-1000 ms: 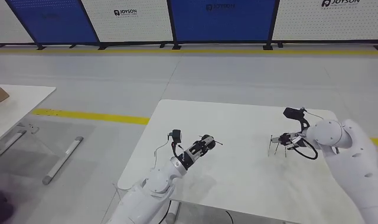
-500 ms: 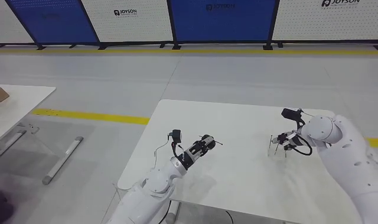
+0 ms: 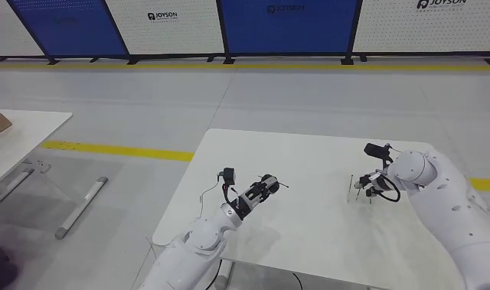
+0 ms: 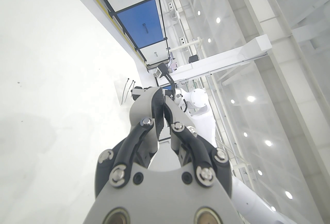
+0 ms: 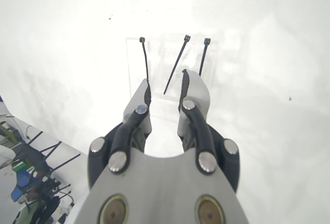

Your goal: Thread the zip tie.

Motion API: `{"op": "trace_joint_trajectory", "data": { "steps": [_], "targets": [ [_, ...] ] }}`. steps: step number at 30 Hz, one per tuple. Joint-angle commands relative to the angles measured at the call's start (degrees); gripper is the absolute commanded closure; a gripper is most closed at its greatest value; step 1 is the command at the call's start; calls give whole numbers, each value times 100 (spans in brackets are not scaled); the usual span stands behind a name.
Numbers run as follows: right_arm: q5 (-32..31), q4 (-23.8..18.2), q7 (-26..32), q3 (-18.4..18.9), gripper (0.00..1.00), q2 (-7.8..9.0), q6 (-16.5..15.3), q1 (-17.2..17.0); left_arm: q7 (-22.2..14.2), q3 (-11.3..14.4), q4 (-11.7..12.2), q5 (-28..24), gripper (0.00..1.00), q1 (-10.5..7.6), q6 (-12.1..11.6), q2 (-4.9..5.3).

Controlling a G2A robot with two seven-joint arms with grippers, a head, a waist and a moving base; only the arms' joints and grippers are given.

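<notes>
White table top [image 3: 306,152] carries everything in the top view. Three black zip ties [image 3: 351,186] show as thin lines near its right side. The right gripper [image 3: 361,184] is just beside them, low over the surface. The left gripper [image 3: 268,186] hangs over the near left part of the table, well apart from these ties.

In the left wrist view, the left gripper [image 4: 163,97] has its two fingers pressed together on a thin black zip tie, which shows in the top view. It points across toward the other zip ties [image 4: 127,89], which lie far off.

In the right wrist view, the ties lie side by side on a clear plate [image 5: 134,68], with their heads away from the gripper. The right gripper [image 5: 166,77] has its fingers moderately wide apart and holds nothing. The tail of the middle zip tie [image 5: 178,61] is seen in the gap between the fingers. One outer tie [image 5: 145,60] runs to the tip of one finger, and the other goes behind the second finger.
</notes>
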Motion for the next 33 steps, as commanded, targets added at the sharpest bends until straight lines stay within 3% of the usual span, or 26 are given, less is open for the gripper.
{"op": "trace_joint_trajectory", "data": {
  "steps": [1, 7, 33],
  "targets": [
    [-10, 58, -11, -29, 71, -26, 45, 27, 0, 0, 0, 0, 100, 0, 0, 0],
    [-31, 250, -44, -126, 71, -118, 175, 133, 0, 0, 0, 0, 100, 0, 0, 0],
    [-66, 1152, -115, -469, 73, -524, 152, 579, 0, 0, 0, 0, 100, 0, 0, 0]
  ]
}}
